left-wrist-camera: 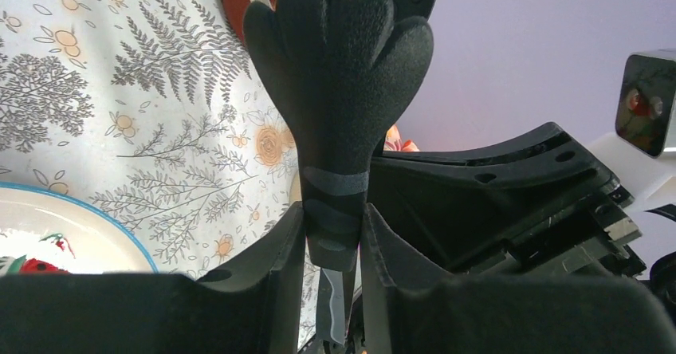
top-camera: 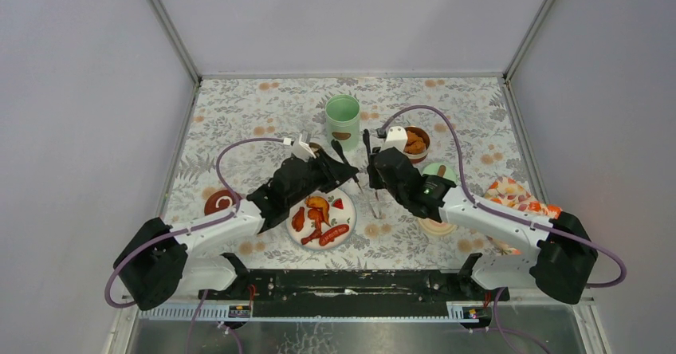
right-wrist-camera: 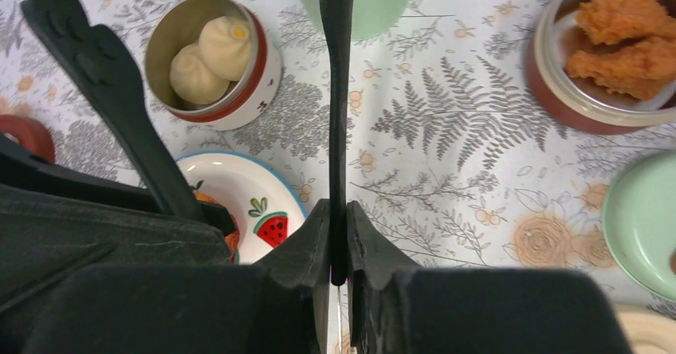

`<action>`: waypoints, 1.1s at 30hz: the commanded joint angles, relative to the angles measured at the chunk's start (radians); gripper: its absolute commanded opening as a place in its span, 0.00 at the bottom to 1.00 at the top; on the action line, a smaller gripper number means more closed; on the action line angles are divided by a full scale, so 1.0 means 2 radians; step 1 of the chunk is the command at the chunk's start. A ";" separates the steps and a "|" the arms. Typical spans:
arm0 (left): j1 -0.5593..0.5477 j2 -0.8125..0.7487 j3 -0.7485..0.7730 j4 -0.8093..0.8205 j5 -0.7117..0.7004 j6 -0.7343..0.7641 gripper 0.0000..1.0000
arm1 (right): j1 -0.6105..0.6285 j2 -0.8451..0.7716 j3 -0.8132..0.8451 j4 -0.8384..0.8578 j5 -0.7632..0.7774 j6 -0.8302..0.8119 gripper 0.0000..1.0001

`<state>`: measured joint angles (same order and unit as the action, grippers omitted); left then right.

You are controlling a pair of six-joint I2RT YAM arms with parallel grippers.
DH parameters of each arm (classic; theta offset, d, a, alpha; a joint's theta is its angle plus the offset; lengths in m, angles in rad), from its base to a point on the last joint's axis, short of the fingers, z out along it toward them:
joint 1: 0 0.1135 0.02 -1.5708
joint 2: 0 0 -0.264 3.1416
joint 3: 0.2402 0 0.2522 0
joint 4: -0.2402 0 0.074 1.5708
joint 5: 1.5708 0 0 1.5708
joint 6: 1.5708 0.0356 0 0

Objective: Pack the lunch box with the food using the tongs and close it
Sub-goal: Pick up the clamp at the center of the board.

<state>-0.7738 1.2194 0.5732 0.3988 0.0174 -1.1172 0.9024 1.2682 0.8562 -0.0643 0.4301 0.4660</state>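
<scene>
Seen from above, a table (top-camera: pixel 239 123) under a pale cloth printed with grey ferns and orange blooms sits inside plain grey walls (top-camera: pixel 80 91) joined by metal rails (top-camera: pixel 169 27). The mint-green jar (top-camera: pixel 343 121) stands open at the back centre, with a steel bowl of orange chunks (top-camera: pixel 428 148) just to its right and the green lid (top-camera: pixel 438 172) nearer. The white plate (top-camera: pixel 351 218) of fried pieces and red sausages (top-camera: pixel 333 234) lies towards the front. The left arm (top-camera: pixel 239 218) and right arm (top-camera: pixel 486 214) reach in between jar and plate. In the left wrist view, the left gripper (left-wrist-camera: pixel 335 242) is pinched on both sides of the left arm of the one pair of tongs (left-wrist-camera: pixel 343 67). Their scalloped black head rises over the cloth, with lilac-grey wall behind. In the right wrist view, the right gripper (right-wrist-camera: pixel 337 242) is closed to a sliver on the right arm of the same tongs (right-wrist-camera: pixel 336 91). That arm shows edge-on above the cloth, between a bowl of pale balls (right-wrist-camera: pixel 247 99) and the bowl of chunks.
</scene>
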 commanded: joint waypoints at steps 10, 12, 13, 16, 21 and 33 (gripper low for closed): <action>-0.020 0.032 0.038 0.028 -0.020 -0.010 0.08 | -0.012 -0.031 -0.016 0.043 0.048 -0.010 0.00; -0.020 0.039 0.054 0.017 -0.019 0.000 0.22 | -0.012 -0.025 -0.008 0.036 0.050 -0.024 0.00; -0.020 0.041 0.062 0.011 -0.020 0.005 0.30 | -0.011 -0.021 -0.004 0.035 0.051 -0.029 0.00; -0.019 0.046 0.077 0.001 -0.024 0.014 0.47 | -0.012 -0.014 0.003 0.014 0.054 -0.044 0.00; -0.012 0.044 0.101 -0.031 -0.036 0.038 0.75 | -0.013 -0.003 0.010 0.001 0.067 -0.048 0.00; 0.119 0.061 0.217 -0.198 -0.056 0.160 0.83 | -0.041 -0.040 -0.022 -0.020 0.100 -0.056 0.00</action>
<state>-0.6106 1.3045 0.9020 0.1272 -0.0570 -0.9386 0.8360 1.2575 0.8276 -0.1230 0.5686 0.3733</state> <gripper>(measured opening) 0.832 0.142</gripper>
